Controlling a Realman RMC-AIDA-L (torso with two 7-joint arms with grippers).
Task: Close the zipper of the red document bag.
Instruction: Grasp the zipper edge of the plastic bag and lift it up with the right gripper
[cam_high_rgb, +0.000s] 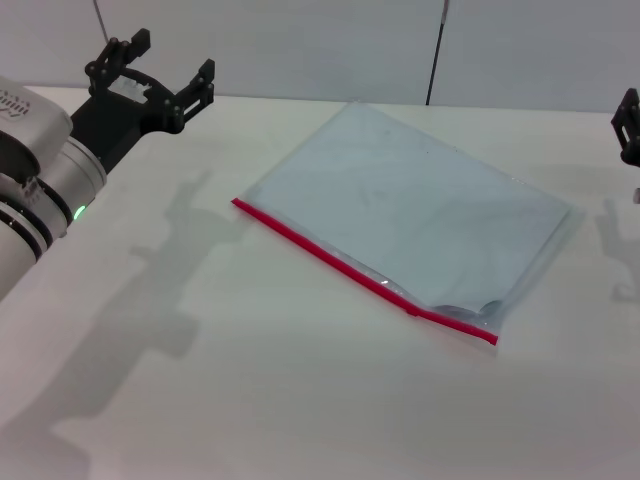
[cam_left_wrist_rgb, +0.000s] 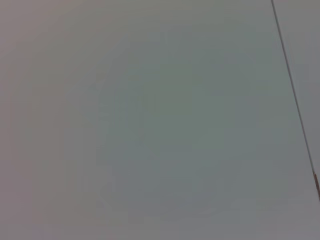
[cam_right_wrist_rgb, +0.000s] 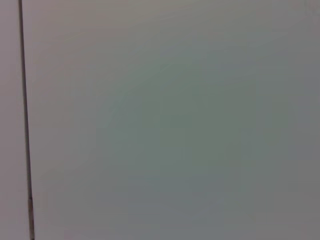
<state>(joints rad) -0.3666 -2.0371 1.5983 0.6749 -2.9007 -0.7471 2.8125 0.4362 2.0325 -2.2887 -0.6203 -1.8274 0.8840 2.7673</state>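
**Bag flat on tabletop, both arms held off to the sides**

Head view: the red document bag (cam_high_rgb: 410, 215) lies flat on the white tabletop (cam_high_rgb: 250, 380), turned at an angle, roughly centre and a bit to the robot's right. Translucent, pale bluish. The zipper (cam_high_rgb: 350, 265) runs along the long edge nearest the robot, a bright red strip going from near the middle of the tabletop down toward the right. A small red slider (cam_high_rgb: 385, 284) sits partway along it, past the midpoint toward the right end. Near that right end the plastic bulges a little behind the strip.

Left end effector (cam_high_rgb: 160, 78): raised at the far left, well apart from the bag, fingers spread, nothing between them. Its shadow falls on the tabletop to the left of the bag.

Right end effector (cam_high_rgb: 629, 125): only a sliver shows at the right border, well apart from the bag; cannot tell whether its fingers are apart or together.

Both wrist views: plain grey wall with one thin dark seam; no bag in sight.
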